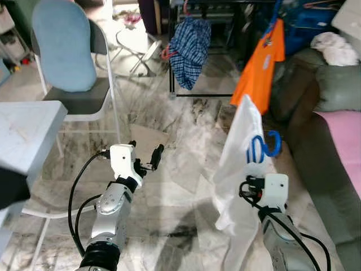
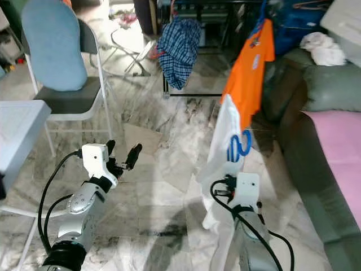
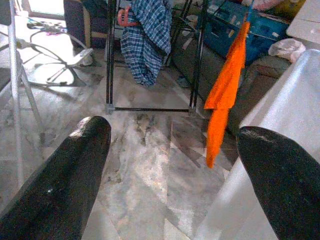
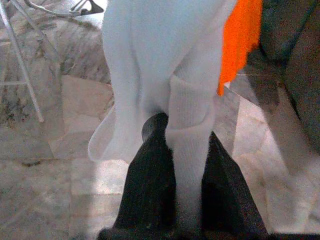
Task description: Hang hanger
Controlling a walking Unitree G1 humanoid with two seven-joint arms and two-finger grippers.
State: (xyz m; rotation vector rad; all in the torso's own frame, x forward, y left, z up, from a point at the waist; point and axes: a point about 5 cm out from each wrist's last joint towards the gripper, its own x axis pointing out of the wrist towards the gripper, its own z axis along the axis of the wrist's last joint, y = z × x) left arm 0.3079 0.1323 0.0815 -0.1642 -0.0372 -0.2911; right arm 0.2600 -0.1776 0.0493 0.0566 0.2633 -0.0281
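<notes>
Fingers of the left gripper (image 1: 145, 157) are spread wide with nothing between them, the arm raised forward over the marble floor (image 1: 180, 186). To the right, the right gripper (image 4: 182, 165) pinches a white shirt (image 1: 240, 169) on a blue hanger (image 1: 265, 145), arm reaching forward.

A white garment (image 1: 240, 152) on a blue hanger (image 1: 265, 145) hangs before an orange shirt (image 1: 260, 63), while a blue-and-white checked shirt (image 1: 190, 44) is draped on a black rack (image 3: 150, 60). The floor (image 1: 169, 169) is grey-veined marble. A chair (image 1: 73, 68) with a pale blue back and grey seat stands on white legs; a pink cushion (image 1: 345, 147) lies on the grey-green sofa (image 1: 333, 84).
</notes>
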